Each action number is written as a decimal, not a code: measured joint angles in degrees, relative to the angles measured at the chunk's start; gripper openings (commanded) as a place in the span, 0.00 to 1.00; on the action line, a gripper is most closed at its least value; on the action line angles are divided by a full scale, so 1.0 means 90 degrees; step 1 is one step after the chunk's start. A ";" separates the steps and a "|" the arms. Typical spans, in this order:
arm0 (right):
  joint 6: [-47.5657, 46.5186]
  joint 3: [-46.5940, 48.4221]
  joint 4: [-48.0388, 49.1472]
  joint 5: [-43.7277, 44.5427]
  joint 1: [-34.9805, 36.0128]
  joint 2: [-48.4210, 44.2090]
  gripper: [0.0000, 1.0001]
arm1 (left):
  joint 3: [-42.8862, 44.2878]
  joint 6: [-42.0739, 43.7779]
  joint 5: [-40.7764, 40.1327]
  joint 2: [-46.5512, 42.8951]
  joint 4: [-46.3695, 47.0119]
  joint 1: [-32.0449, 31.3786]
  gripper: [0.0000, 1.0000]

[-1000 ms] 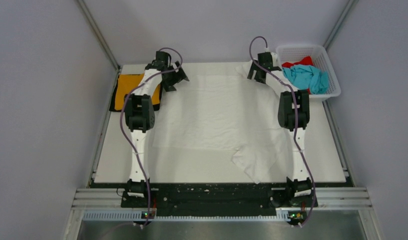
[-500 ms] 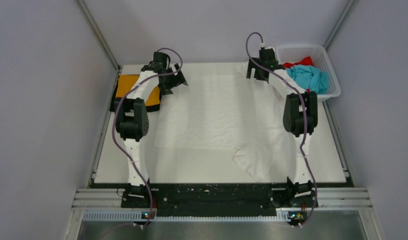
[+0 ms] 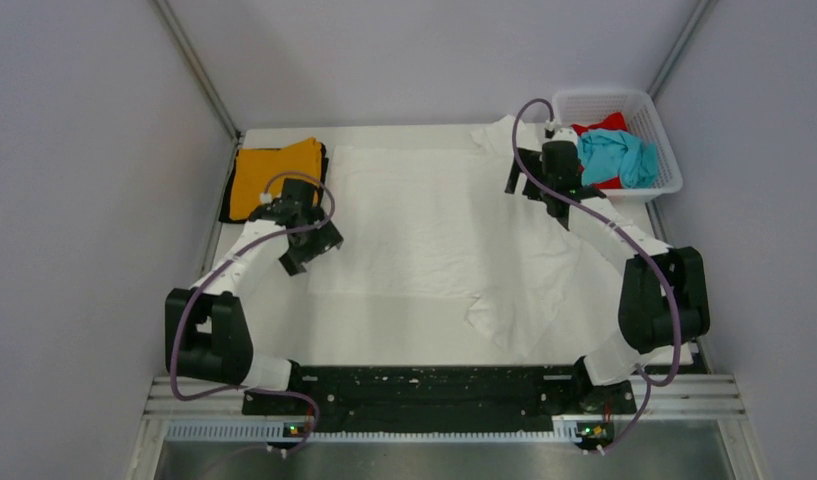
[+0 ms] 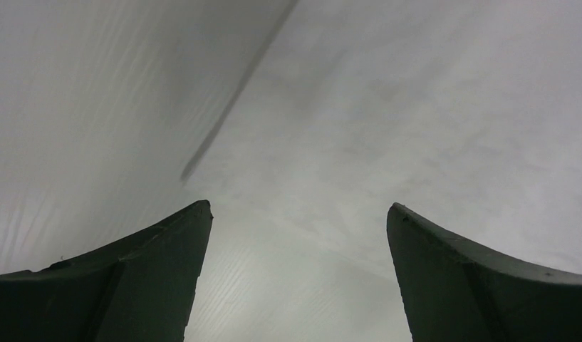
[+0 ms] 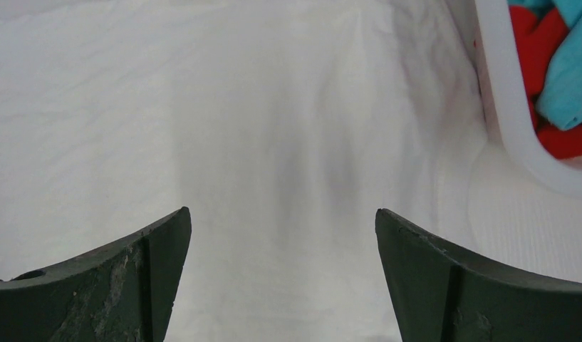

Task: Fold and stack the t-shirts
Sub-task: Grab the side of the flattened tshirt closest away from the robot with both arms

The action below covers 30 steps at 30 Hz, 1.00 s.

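Pulled back, left tool point(image 3: 319, 250), white t-shirt point(image 3: 424, 230) flat, long axis left-right

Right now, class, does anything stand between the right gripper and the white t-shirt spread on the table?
Nothing visible does. The right gripper hangs open over the white t-shirt, only bare cloth showing between its jaws; the basket sits off to its right.

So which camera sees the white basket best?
The top external view: it shows the whole basket, with the red t-shirt and teal t-shirt inside. The right wrist view catches only a piece of its rim. The left wrist view shows none of it.
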 measured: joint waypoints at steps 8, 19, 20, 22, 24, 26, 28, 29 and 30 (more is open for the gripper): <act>0.0357 -0.0641 0.0017 -0.0393 0.0000 -0.0270 0.99 | -0.1440 -0.0818 -0.0578 -0.1027 -0.0219 0.0061 0.80; 0.0517 -0.0641 0.0017 -0.0551 0.0000 -0.0418 0.99 | -0.1902 -0.1234 -0.0799 -0.0816 0.0374 0.0374 0.59; 0.0520 -0.0641 0.0015 -0.0551 0.0000 -0.0418 0.99 | -0.1904 -0.1243 -0.0806 -0.0758 0.0413 0.0393 0.57; 0.0520 -0.0639 0.0012 -0.0549 0.0000 -0.0418 0.99 | -0.1906 -0.1241 -0.0804 -0.0631 0.0503 0.0418 0.54; 0.0525 -0.0641 0.0012 -0.0549 0.0000 -0.0418 0.99 | -0.1914 -0.1241 -0.0750 -0.0493 0.0602 0.0427 0.52; 0.0527 -0.0641 0.0010 -0.0546 0.0000 -0.0418 0.99 | -0.1914 -0.1241 -0.0704 -0.0359 0.0673 0.0427 0.49; 0.0527 -0.0641 0.0005 -0.0527 0.0000 -0.0418 0.99 | -0.1914 -0.1241 -0.0639 -0.0197 0.0729 0.0427 0.46; 0.0529 -0.0641 -0.0002 -0.0517 0.0000 -0.0418 0.99 | -0.1887 -0.1231 -0.0627 -0.0143 0.0716 0.0427 0.46; 0.0534 -0.0641 -0.0010 -0.0498 0.0000 -0.0418 0.99 | -0.1882 -0.1229 -0.0617 -0.0134 0.0736 0.0427 0.46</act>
